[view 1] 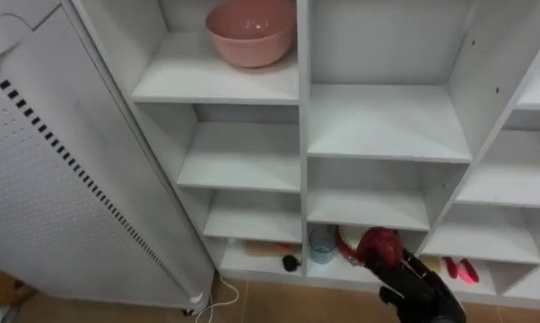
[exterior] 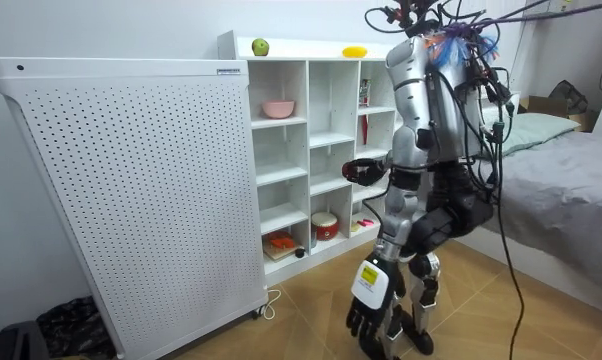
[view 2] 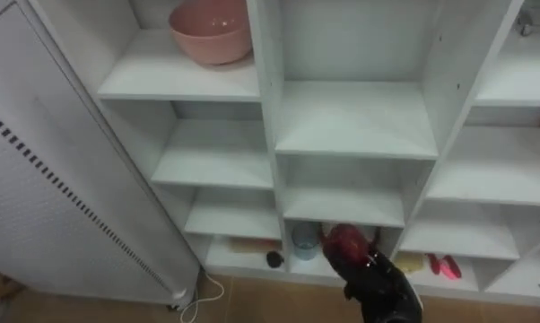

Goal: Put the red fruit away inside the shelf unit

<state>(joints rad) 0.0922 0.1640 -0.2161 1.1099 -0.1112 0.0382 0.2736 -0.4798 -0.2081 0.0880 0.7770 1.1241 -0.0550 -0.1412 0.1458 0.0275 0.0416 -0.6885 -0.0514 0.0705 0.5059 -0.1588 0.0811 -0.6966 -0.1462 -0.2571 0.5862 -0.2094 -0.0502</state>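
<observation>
White perforated panel (view 1: 64, 188) stands at the robot's left, against the white closet (view 1: 387, 121) of open shelves, which the robot faces, standing upright. A pink bowl (view 1: 250, 31) sits on an upper left shelf. On the closet's top lie a green apple (exterior: 260, 47) and a yellow fruit (exterior: 354, 51), well apart. The right hand (view 1: 419, 289) reaches in from the lower right, fingers curled round a dark red fruit (view 1: 378, 246). The fruit sits at the hand's far end, toward the shelves, before the middle column and on no shelf. The left hand (exterior: 373, 318) hangs by the thigh, fingers loose.
</observation>
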